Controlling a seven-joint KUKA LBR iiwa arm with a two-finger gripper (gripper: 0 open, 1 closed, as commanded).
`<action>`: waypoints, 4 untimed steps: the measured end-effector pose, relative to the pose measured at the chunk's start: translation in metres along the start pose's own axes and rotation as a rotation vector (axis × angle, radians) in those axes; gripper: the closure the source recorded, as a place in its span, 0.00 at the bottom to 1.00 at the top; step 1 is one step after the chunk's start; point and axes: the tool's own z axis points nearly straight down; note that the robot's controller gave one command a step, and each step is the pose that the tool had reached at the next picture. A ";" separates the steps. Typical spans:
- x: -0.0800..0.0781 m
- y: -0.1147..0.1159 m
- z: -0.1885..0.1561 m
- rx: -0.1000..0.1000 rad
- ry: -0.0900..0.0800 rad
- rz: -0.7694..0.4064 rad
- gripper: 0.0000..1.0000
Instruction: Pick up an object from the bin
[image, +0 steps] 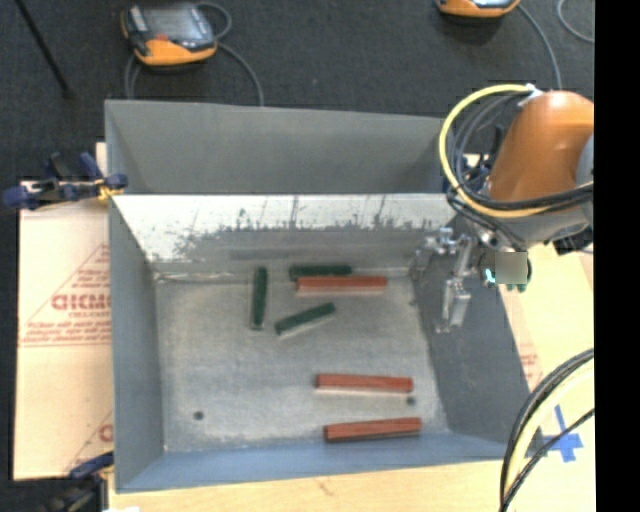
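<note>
Lying nearest the gripper (440, 305) is a red-brown stick (340, 284) close to the back wall of the grey bin (135, 330), and it is the likeliest candidate for a pick. It lies level and lengthwise along that wall. A dark green stick (320, 270) sits just behind it, parallel and apparently touching along part of its length.

The gripper hangs off the red-brown stick's right end, a little apart from it and by the bin's right slope. Its two metal fingers look parted, with nothing between them.

To do this step well, the arm would need to move left until it is above the middle of the red-brown stick. The jaws should then be turned to close across its narrow width, not along its length. The green neighbour is the hazard: a finger coming down on the rear side could land on it or catch both sticks, so a descent toward the free right end looks safer.

In front of the red-brown stick and to its left, a second green stick (304, 319) lies slanted, and a third (259, 297) stands nearly crosswise farther left. Well in front of it, two more red-brown sticks (364, 383) (372, 430) lie parallel to it, clear of everything else, and either would be an easier alternative.
</note>
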 end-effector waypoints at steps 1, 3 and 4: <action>-0.002 0.000 -0.005 0.001 -0.008 -0.002 0.00; 0.045 0.044 0.072 -0.001 -0.007 -0.063 0.00; 0.073 0.036 0.087 -0.002 -0.006 -0.206 0.00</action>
